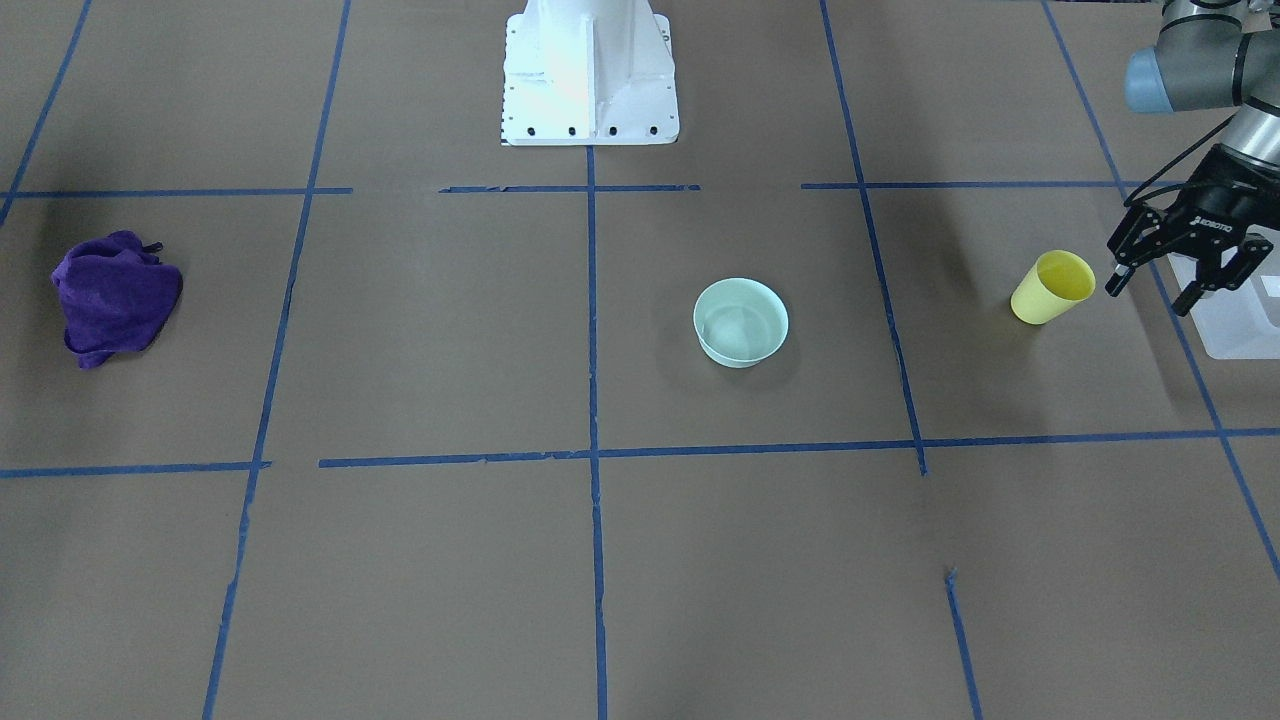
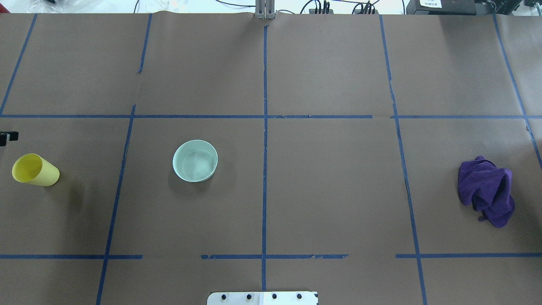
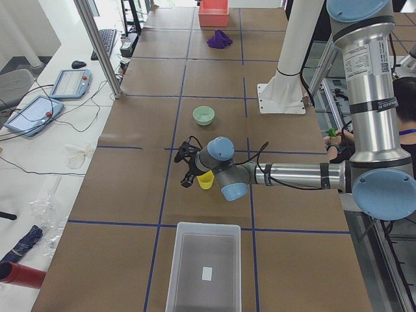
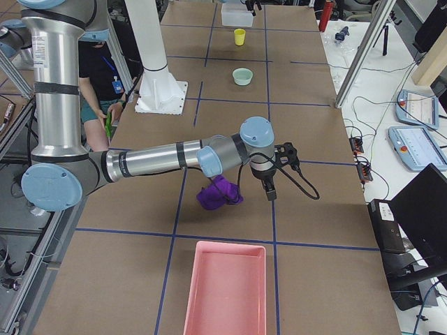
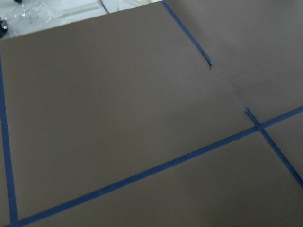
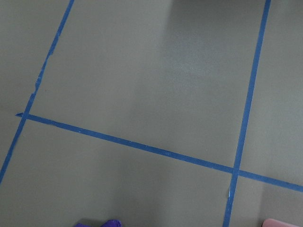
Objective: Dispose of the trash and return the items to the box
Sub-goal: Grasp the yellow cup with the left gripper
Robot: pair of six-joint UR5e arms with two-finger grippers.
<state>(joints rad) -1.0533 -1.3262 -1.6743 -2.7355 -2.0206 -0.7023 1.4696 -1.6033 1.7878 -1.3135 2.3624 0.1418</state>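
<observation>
The yellow cup (image 1: 1052,287) stands open end up at the table's left end and also shows in the overhead view (image 2: 34,170). The mint-green bowl (image 1: 740,322) sits upright near the middle. The frosted box (image 3: 200,266) stands past the cup at the table's end; its corner shows in the front view (image 1: 1235,320). My left gripper (image 1: 1153,287) is open and empty, hovering right beside the cup, between cup and box. My right gripper (image 4: 271,171) hangs next to the purple cloth (image 4: 218,193); it is open.
The purple cloth (image 1: 115,297) lies crumpled at the table's right end. A pink bin (image 4: 225,289) stands beyond it. The white robot base (image 1: 588,70) is at the robot-side edge. Blue tape lines grid the brown table.
</observation>
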